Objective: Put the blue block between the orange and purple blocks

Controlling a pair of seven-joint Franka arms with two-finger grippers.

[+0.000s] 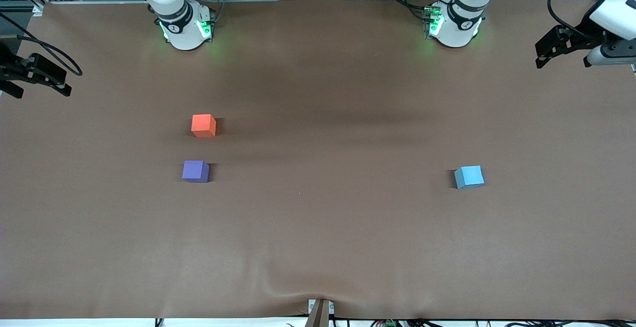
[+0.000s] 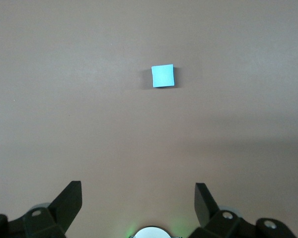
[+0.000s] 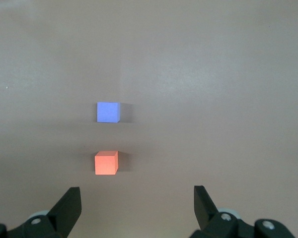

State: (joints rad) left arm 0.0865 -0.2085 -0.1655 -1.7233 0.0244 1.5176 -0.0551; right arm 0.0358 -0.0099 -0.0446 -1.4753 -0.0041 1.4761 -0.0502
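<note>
The blue block (image 1: 469,177) sits on the brown table toward the left arm's end; it also shows in the left wrist view (image 2: 163,75). The orange block (image 1: 203,125) and the purple block (image 1: 195,171) sit toward the right arm's end, the purple one nearer to the front camera, with a gap of about one block width between them. Both show in the right wrist view, orange (image 3: 106,162) and purple (image 3: 108,112). My left gripper (image 1: 561,51) (image 2: 137,196) is open and empty, raised over its end of the table. My right gripper (image 1: 37,81) (image 3: 136,198) is open and empty over the other end.
The brown cloth (image 1: 318,227) covers the whole table. The two arm bases (image 1: 186,26) (image 1: 454,24) stand along the back edge. A small mount (image 1: 320,312) sticks up at the middle of the front edge, where the cloth wrinkles.
</note>
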